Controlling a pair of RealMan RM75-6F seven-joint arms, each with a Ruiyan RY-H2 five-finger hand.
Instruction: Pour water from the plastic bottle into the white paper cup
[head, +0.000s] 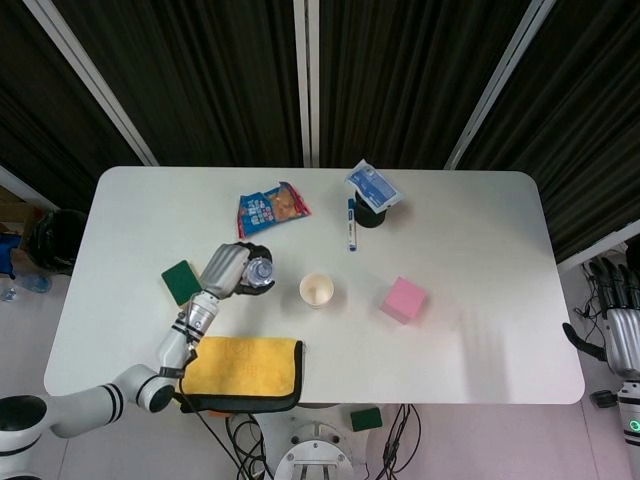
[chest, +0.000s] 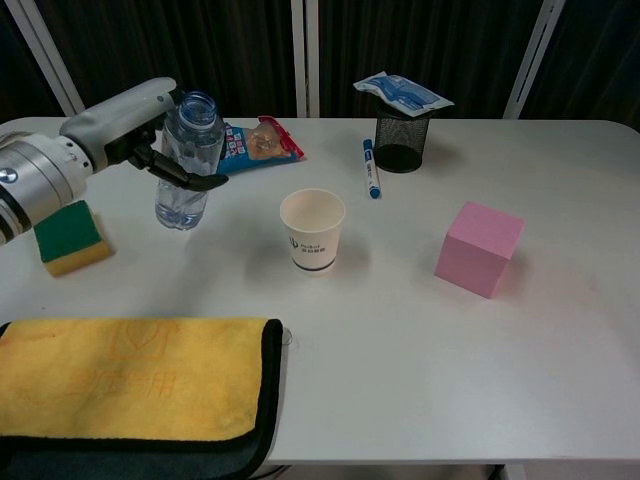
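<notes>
1. My left hand (chest: 135, 135) grips the plastic bottle (chest: 185, 160) around its upper body, holding it above the table (chest: 420, 330) with its open mouth up and slightly tilted.
2. The bottle hangs left of the white paper cup (chest: 313, 230), apart from it; the cup stands upright near the table's middle.
3. My right hand (head: 622, 335) hangs off the table's right edge, holding nothing, fingers apart.
4. A green and yellow sponge (chest: 68, 237) lies left of the bottle, and a yellow cloth (chest: 130, 375) covers the near left edge.
5. A pink block (chest: 479, 248) sits right of the cup.
</notes>
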